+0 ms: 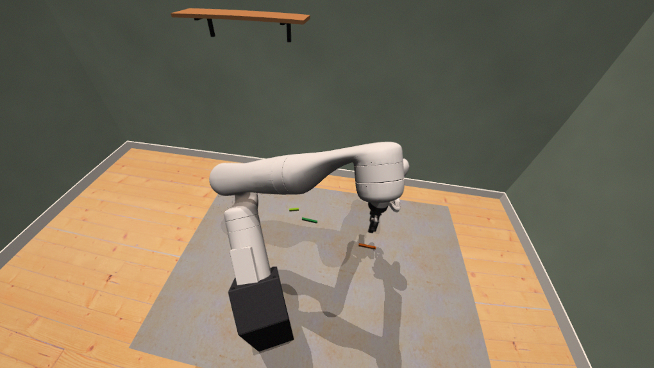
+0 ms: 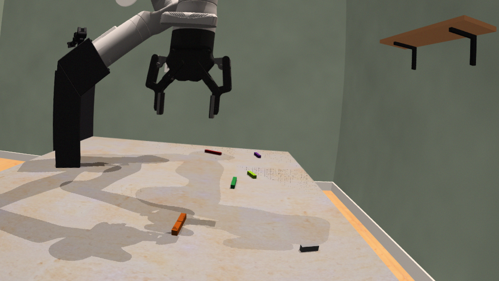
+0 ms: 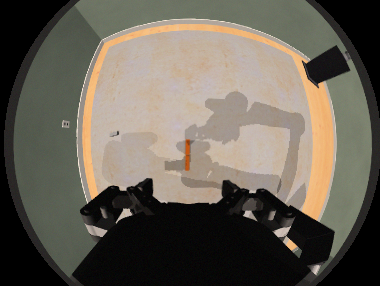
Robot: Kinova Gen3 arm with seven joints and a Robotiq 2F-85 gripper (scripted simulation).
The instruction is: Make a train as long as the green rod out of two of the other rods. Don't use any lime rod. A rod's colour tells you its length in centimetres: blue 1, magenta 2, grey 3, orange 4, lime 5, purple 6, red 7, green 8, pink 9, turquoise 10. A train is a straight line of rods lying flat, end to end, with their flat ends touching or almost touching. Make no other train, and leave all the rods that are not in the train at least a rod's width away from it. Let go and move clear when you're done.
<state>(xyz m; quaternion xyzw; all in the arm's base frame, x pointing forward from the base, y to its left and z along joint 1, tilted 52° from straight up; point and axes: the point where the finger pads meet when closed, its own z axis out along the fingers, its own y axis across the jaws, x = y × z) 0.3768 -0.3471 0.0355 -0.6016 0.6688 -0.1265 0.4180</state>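
Observation:
Two orange rods (image 2: 178, 223) lie flat end to end in one straight line on the mat; they also show in the top view (image 1: 367, 246) and in the wrist view (image 3: 188, 155). My gripper (image 2: 185, 107) is open and empty, high above them. It also shows in the top view (image 1: 373, 225). The green rod (image 2: 233, 182) lies farther back, apart from the orange line, and shows in the top view too (image 1: 309, 220).
A lime rod (image 2: 251, 174) lies beside the green one. A red rod (image 2: 213, 152) and a purple rod (image 2: 257, 154) lie at the far edge. A grey rod (image 2: 308, 248) lies near the front right. The robot base (image 1: 259, 311) stands on the mat's far side.

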